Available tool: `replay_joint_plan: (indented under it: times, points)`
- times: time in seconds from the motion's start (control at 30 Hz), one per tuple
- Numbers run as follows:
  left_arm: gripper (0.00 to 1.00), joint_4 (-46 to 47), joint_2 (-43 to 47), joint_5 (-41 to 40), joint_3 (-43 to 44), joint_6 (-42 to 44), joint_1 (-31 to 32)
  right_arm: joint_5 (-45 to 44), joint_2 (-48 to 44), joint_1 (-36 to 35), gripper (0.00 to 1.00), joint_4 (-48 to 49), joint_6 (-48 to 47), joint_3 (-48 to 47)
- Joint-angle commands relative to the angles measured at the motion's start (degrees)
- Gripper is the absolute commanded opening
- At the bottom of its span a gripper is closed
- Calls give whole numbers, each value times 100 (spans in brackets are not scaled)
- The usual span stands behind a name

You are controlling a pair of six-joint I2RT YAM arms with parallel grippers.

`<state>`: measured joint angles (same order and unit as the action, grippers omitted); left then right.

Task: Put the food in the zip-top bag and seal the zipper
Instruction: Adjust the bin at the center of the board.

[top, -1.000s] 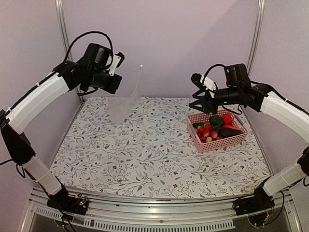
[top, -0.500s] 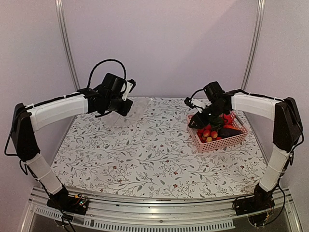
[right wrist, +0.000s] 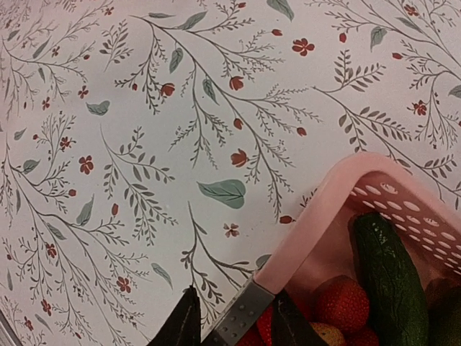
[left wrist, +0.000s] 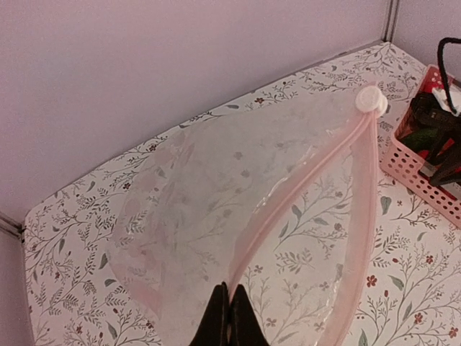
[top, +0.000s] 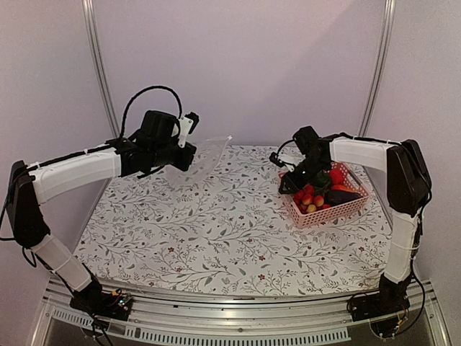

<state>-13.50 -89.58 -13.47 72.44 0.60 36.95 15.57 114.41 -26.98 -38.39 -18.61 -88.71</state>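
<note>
My left gripper (top: pixel 186 137) is shut on the mouth edge of the clear zip-top bag (top: pixel 207 153) and holds it up above the back left of the table. In the left wrist view the gripper (left wrist: pixel 229 306) pinches the bag (left wrist: pixel 209 194) by its pink zipper strip (left wrist: pixel 306 191); the mouth gapes, with the white slider (left wrist: pixel 372 99) at the far end. The food lies in the pink basket (top: pixel 328 214): red-yellow fruits (top: pixel 310 198), eggplant (top: pixel 344 196), red pepper (top: pixel 337 176). My right gripper (top: pixel 294 177) is open at the basket's left corner, straddling its rim (right wrist: pixel 324 223) beside the cucumber (right wrist: pixel 389 274).
The floral tablecloth (top: pixel 216 231) covers the table. Metal posts stand at the back corners (top: pixel 97 65). The basket sits near the right edge. The back wall is close behind the bag.
My left arm has swung the bag down and toward the centre. My right gripper has dropped from above the basket to its left corner.
</note>
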Motion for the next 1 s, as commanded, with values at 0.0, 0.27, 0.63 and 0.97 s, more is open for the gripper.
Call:
replay_joint_plan:
  times: [0.0,0.27,0.63,0.97]
  points:
    - [0,126,43,90,-83,-34,-47,379,41,-165,24,-386,-278,24]
    - [0,63,29,189,-40,-49,-52,218,-958,-590,13,-348,-985,1377]
    - [0,-9,30,235,4,-43,-73,138,-2376,-641,5,-658,-1219,2852]
    - [0,-97,-59,295,50,-45,-83,1186,-3143,-586,38,-1528,-2484,2770]
